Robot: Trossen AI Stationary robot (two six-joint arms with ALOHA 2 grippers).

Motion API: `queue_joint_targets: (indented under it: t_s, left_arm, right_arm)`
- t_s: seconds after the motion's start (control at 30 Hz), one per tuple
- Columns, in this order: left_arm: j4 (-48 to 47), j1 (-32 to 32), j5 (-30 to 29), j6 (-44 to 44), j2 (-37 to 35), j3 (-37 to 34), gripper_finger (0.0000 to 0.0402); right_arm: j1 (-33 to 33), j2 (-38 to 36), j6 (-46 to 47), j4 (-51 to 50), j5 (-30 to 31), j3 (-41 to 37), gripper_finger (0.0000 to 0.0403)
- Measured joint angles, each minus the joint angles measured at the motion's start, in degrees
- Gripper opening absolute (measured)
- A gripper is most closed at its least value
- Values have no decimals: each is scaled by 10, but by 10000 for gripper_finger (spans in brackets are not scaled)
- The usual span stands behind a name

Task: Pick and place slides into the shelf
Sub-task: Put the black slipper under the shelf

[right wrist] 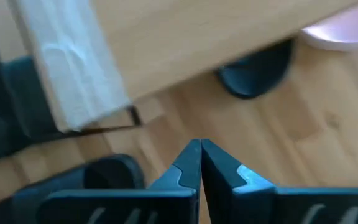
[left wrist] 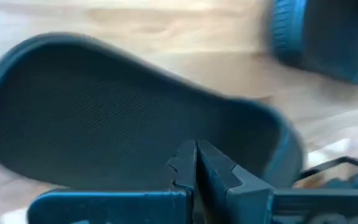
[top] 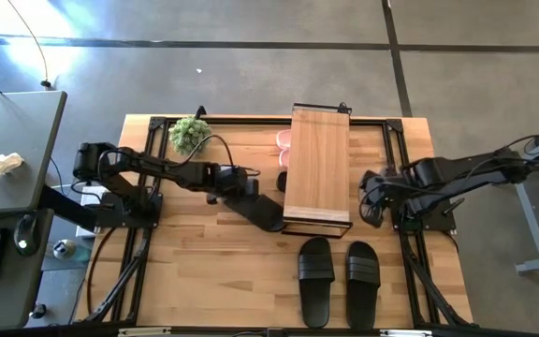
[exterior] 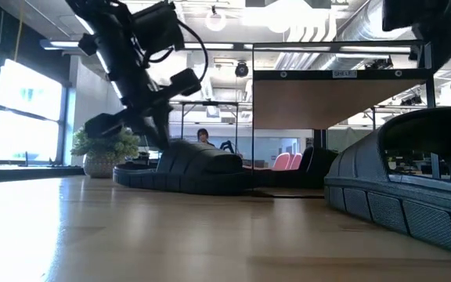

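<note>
The shelf [top: 317, 168] stands mid-surface [top: 195, 271], with pale pink slides [top: 284, 140] showing at its far-left edge and a dark slide toe [right wrist: 253, 73] under its plank. One black slide [top: 262, 212] lies angled at its near-left corner, with the left gripper [left wrist: 196, 163] clenched just above it. A black pair [top: 338, 277] sits on open wood nearer the front, while the right gripper [right wrist: 200, 160], clenched and empty, hangs beside the shelf's right side.
</note>
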Motion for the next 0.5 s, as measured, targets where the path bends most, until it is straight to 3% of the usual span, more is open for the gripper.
queue_joint_targets:
  t_s: [0.17,0.5]
  left_arm:
    - [44,-27,-7,-34,25,-1,0]
    - [106,-58,4,-91,74,0,0]
  right_arm:
    - [0,4,3,94,-38,-48,1]
    - [0,51,-14,136,-69,-53,0]
